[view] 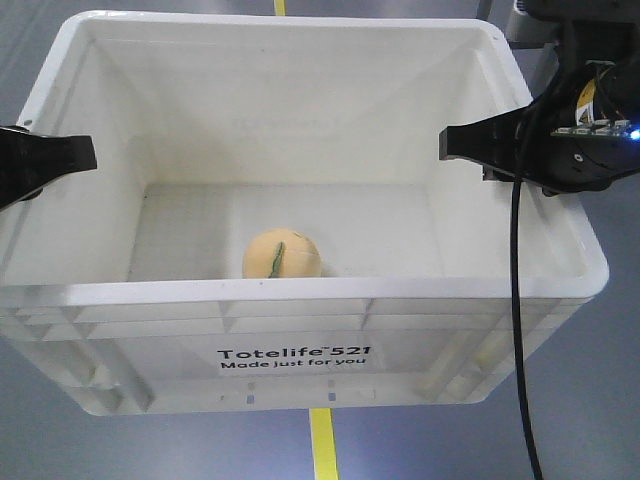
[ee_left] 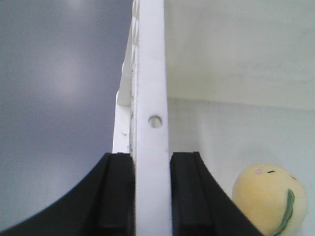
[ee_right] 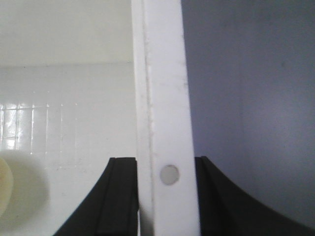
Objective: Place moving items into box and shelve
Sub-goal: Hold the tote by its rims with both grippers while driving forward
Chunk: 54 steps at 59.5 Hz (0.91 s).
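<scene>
The left tool (ee_left: 151,164) and right tool (ee_right: 166,167) each clamp opposite rims of the Totelife crate (view: 300,355), with the yellow plush toy (view: 281,255) inside near its front wall; uneven lifting may twist a rim free.

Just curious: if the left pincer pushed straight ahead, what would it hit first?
Likely more of the white ribbed plastic crate: the left pincer clamps its side wall, which runs on ahead between the fingers. Depth is unclear.
</scene>
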Tool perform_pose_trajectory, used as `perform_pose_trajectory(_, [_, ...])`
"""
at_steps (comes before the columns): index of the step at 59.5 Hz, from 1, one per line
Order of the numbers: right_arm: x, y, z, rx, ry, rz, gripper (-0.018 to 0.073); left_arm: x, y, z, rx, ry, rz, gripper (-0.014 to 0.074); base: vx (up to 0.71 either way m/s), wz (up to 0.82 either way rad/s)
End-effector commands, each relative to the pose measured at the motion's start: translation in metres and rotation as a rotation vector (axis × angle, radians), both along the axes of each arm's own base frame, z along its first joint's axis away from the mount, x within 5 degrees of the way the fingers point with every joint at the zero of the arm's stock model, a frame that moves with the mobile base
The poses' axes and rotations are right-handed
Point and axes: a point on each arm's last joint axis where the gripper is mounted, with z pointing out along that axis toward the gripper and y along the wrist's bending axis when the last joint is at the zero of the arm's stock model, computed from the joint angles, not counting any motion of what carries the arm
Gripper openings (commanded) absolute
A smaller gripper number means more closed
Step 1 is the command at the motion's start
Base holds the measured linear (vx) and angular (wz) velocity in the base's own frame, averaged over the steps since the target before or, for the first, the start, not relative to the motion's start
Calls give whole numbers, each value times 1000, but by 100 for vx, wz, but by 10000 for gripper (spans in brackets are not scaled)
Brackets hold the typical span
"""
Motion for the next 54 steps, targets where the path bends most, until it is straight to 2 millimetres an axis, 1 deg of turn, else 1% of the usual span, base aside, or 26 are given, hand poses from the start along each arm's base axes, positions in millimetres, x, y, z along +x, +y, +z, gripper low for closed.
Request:
perform_pose_trajectory(1, [0,-4,31,34,-172,27,83,0,-1,30,-51,-197,-65,165,35,-7])
perform_pose_trajectory(23, [0,-4,31,34,-172,27,83,0,-1,30,-51,-197,-65,165,36,-19])
perform_pose_trajectory(54, [0,-4,31,34,-172,27,83,0,-1,30,-51,-197,-65,165,33,-44])
